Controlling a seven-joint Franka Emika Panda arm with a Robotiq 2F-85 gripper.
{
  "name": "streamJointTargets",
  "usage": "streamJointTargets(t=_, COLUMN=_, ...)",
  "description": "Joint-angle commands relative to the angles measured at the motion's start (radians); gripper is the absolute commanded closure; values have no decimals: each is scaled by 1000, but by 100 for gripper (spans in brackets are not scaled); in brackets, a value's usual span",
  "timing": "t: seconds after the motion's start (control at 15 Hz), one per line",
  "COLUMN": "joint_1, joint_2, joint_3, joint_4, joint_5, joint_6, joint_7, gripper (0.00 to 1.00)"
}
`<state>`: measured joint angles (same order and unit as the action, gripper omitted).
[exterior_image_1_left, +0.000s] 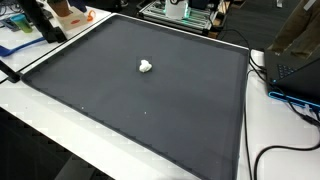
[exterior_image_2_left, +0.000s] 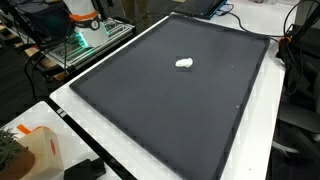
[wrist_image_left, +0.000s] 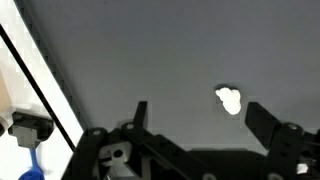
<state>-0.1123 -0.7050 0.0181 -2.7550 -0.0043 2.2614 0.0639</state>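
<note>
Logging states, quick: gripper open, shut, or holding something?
Gripper: open, holding nothing; the small white lump lies on the dark mat ahead, untouched.

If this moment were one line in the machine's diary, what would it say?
tool: open, holding nothing | white lump: lying on dark mat, apart from tool | dark mat: on white table
</note>
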Motion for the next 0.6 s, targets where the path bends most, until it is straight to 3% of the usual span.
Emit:
streamJointTargets(t=0.0, joint_1=23, joint_2=71, joint_3=-7, joint_4=2, joint_5=14, joint_6=108, joint_7=25, gripper=0)
streamJointTargets(t=0.4, joint_1=97, joint_2=274, joint_3=-16, joint_4=1, joint_5=109, joint_6=489, joint_7=27, gripper=0)
streamJointTargets(t=0.53, joint_1=146, joint_2=344, joint_3=-53, joint_4=0, joint_5=216, joint_6=618, joint_7=47, gripper=0)
